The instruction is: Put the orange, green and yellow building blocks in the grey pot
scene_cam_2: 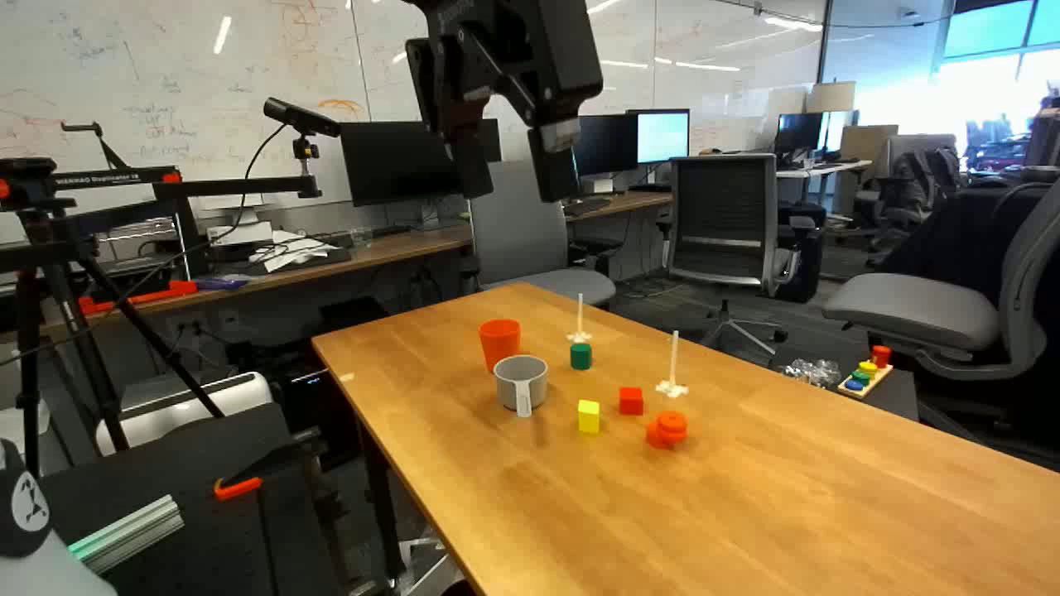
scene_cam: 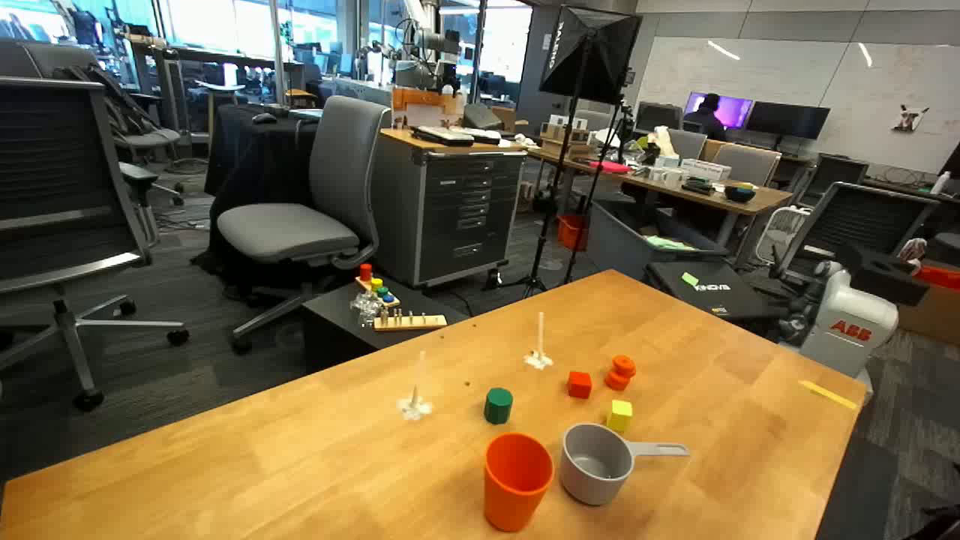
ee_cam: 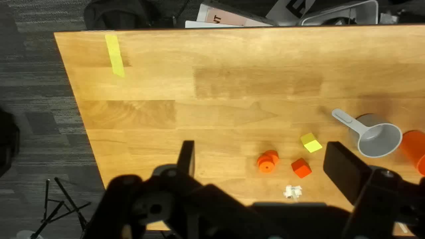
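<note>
Wrist view: my end effector (ee_cam: pixel 259 151) is spread wide apart, gripping nothing, and in an exterior view its fingertips (scene_cam_2: pixel 553 174) hang well above the wooden worktop (ee_cam: pixel 232 79). The two-tiered round orange block (ee_cam: pixel 266 164), its material unclear to me, shows inside the gap, a shade toward five o'clock from the middle, so I judge it the handiest first pick. Its outline runs from seven to one o'clock while the jaws face each other from nine to three; I'd expect to need little wrist turn to close across it. A yellow cube (ee_cam: pixel 311 143) shows at three o'clock and a red cube (ee_cam: pixel 301 168) at four, both inside the finger on that side, so I would watch that finger on the way down. The straight-handled round grey pot (ee_cam: pixel 380 142) lies at three o'clock too, beyond that finger, its handle toward ten. I can't find the green drum-shaped block (scene_cam: pixel 498 406) from the wrist; in an exterior view it sits at ten o'clock from the pot. None of the three blocks is in the pot.
</note>
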Available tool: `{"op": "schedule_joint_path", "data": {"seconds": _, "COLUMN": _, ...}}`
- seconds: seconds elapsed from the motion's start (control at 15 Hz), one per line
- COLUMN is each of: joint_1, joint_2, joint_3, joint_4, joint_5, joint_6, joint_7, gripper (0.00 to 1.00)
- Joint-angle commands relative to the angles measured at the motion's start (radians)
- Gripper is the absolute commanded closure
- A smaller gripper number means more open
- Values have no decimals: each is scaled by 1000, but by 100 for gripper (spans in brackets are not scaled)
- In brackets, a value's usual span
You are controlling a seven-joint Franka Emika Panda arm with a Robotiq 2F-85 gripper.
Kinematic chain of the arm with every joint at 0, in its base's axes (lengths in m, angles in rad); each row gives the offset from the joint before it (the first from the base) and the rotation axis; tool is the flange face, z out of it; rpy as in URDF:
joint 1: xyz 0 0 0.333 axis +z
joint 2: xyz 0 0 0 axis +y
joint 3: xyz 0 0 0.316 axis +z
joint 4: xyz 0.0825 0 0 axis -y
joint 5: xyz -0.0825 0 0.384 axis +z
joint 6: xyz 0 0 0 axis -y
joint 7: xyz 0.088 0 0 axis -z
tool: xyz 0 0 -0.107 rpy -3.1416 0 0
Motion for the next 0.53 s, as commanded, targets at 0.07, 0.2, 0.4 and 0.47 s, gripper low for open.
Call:
{"op": "schedule_joint_path", "data": {"seconds": 0.07, "joint_1": -4, "joint_2": 0, "joint_3": 4, "joint_4": 2, "joint_5": 4, "joint_6": -3, "joint_7": -3, "gripper": 0}}
{"op": "schedule_joint_path", "data": {"seconds": 0.2, "joint_1": -4, "joint_2": -1, "joint_3": 4, "joint_4": 2, "joint_5": 4, "joint_6": -3, "joint_7": -2, "gripper": 0}}
{"op": "schedule_joint_path", "data": {"seconds": 0.4, "joint_1": 34, "joint_2": 101, "joint_3": 43, "joint_4": 61, "joint_5": 9, "joint_6": 20, "joint_7": 20, "gripper": 0}}
{"op": "schedule_joint_path", "data": {"seconds": 0.47, "joint_1": 57, "joint_2": 173, "joint_3": 74, "joint_4": 104, "joint_5": 13, "joint_6": 39, "joint_7": 46, "gripper": 0}}
